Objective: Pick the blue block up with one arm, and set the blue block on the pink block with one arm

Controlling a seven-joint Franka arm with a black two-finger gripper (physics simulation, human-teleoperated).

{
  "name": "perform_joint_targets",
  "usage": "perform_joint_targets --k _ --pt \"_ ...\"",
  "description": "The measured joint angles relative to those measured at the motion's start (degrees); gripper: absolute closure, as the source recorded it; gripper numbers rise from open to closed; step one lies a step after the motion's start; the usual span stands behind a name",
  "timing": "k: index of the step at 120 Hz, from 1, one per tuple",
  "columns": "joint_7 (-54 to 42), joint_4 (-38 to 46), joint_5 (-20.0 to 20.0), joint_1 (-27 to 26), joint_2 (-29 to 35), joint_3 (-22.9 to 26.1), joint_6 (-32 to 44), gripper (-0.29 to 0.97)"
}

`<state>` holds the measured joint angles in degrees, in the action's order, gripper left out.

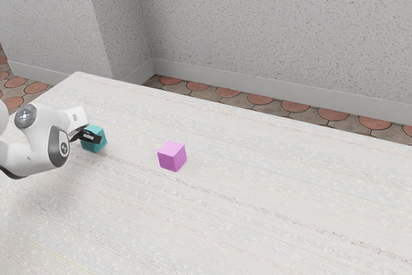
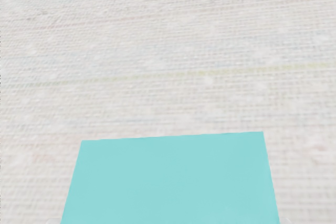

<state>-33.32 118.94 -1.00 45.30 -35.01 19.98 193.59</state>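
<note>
Gripping blue block [image 1: 96, 147] between closed gripper [image 1: 91, 137] fingers, table's [image 1: 270, 198] left; pink block [image 1: 172, 156] well apart, rightward.

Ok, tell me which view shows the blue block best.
The exterior view: the blue block appears whole at the gripper, apart from the pink block. The wrist view crops it to one flat face.

on the table [image 1: 270, 210], the first block [image 1: 96, 148] sits at the gripper [image 1: 92, 137] on the exterior view's left; the second block [image 1: 172, 156] lies apart to its right.
</note>
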Motion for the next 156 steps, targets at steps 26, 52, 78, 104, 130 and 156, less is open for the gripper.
perform_joint_targets --k 26,52,78,104,130,156 --pt "0.34 0.34 -0.10 -0.19 0.88 0.02 0.02 0.29" --pt "0.61 2.22 -0.15 -1.04 4.02 0.03 -0.27 0.31" --pt "1.30 7.64 -0.22 -3.98 11.52 -0.22 -0.35 0.34" --pt "3.88 11.19 -0.34 -12.84 17.13 -0.98 -0.20 0.36" --pt "7.74 13.70 -5.40 -23.40 19.63 -4.22 0.14 0.36" --pt "10.43 14.07 -14.02 -29.90 19.36 -4.63 0.35 0.36"
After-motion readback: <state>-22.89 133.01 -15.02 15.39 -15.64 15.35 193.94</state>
